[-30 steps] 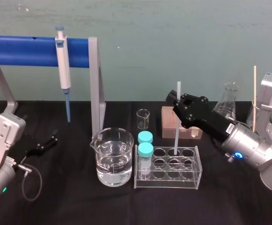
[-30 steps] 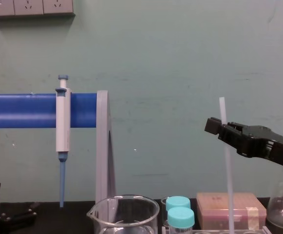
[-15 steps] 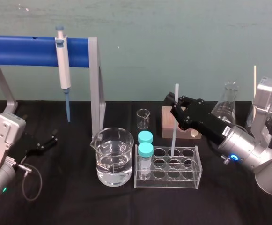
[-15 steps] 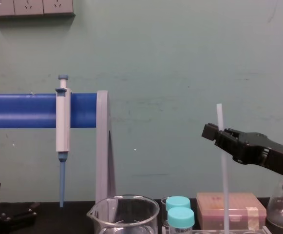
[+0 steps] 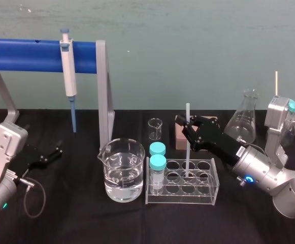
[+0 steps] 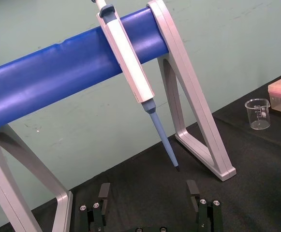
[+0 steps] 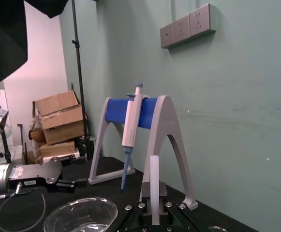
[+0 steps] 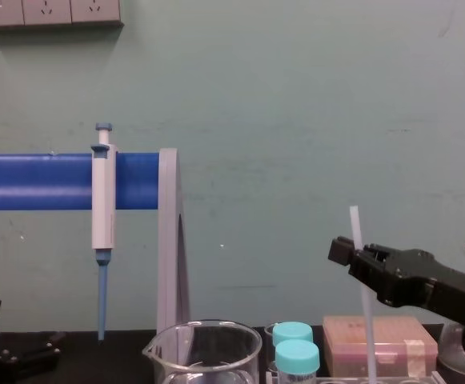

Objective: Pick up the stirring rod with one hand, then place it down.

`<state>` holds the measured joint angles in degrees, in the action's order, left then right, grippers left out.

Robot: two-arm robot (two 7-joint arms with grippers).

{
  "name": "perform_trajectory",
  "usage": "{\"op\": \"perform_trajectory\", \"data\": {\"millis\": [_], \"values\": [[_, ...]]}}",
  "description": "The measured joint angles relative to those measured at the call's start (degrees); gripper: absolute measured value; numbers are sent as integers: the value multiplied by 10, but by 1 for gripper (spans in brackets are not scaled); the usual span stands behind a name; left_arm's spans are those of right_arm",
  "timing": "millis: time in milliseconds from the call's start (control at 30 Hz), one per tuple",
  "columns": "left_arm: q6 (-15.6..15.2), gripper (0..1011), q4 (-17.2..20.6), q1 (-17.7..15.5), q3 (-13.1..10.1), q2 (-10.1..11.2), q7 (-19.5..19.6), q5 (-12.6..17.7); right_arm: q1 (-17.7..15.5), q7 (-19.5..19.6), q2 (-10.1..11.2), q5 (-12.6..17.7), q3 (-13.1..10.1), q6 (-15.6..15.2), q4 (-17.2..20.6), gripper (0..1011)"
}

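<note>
One stirring rod (image 5: 187, 145) stands upright, pinched in the right gripper (image 5: 190, 133), its lower end inside the one clear rack (image 5: 183, 198) beside two teal-capped vials (image 5: 158, 162); the left gripper (image 6: 148, 186) lies spread open on the table (image 5: 86, 223)

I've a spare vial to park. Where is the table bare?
Bare cloth lies in front of the beaker and rack, and between the beaker and the left end effector. Crowded over and behind the rack: small beaker, box, flask, and the right end effector holding the rod.
</note>
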<state>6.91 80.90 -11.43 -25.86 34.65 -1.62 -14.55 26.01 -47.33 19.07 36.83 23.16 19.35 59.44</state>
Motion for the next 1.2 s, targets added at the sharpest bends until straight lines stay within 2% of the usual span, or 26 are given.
{"op": "perform_trajectory", "data": {"millis": [400, 1200], "values": [[0, 1000, 0, 0, 0, 0, 0, 0, 4, 7, -16, -8, -5, 4, -34, 71], [0, 1000, 0, 0, 0, 0, 0, 0, -7, 19, -25, -13, -16, -8, -32, 71]]}}
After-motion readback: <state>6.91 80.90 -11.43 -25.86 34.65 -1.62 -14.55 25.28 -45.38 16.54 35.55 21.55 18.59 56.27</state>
